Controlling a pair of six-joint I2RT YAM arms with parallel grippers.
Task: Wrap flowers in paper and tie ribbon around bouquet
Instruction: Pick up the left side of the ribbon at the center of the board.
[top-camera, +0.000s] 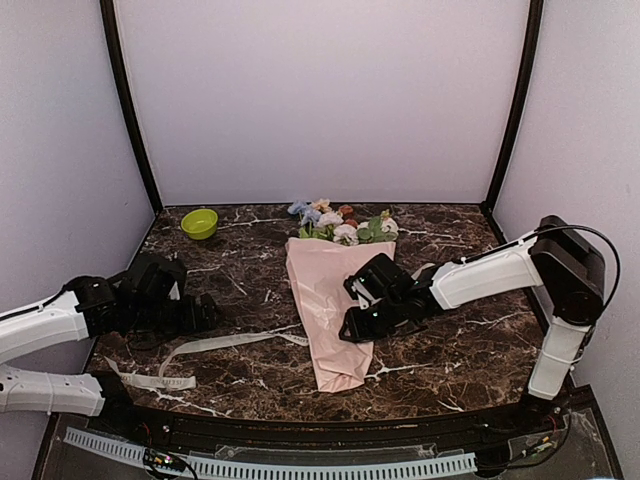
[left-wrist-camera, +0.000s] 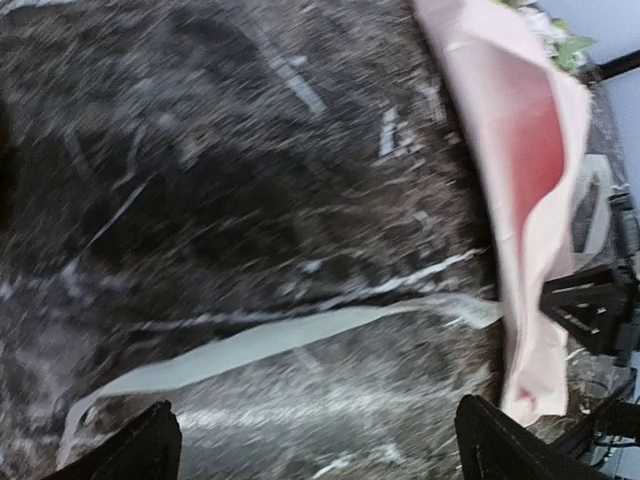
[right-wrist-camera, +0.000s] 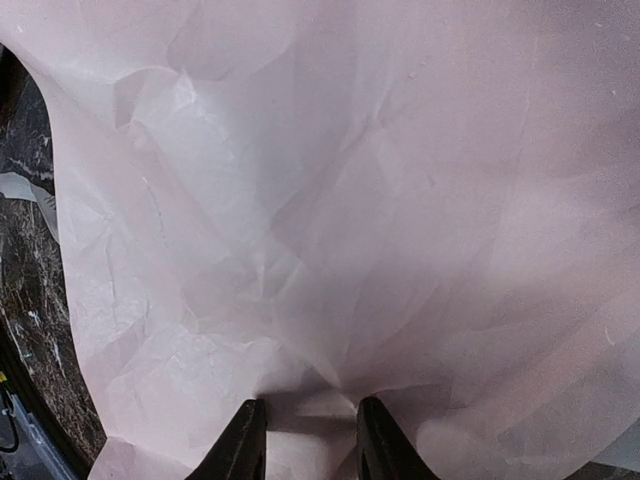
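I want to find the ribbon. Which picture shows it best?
The top view: the ribbon lies long and sharp on the table beside the bouquet. Left wrist shows part, blurred; right wrist only a sliver.

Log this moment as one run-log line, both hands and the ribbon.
left hand: open, near ribbon | right hand: on bouquet paper, grip unclear | ribbon: lying loose, not tied

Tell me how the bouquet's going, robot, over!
Left gripper open, empty. Right gripper on bouquet paper, grip unclear. Ribbon lying loose, not tied. Green bowl far back, out of way.
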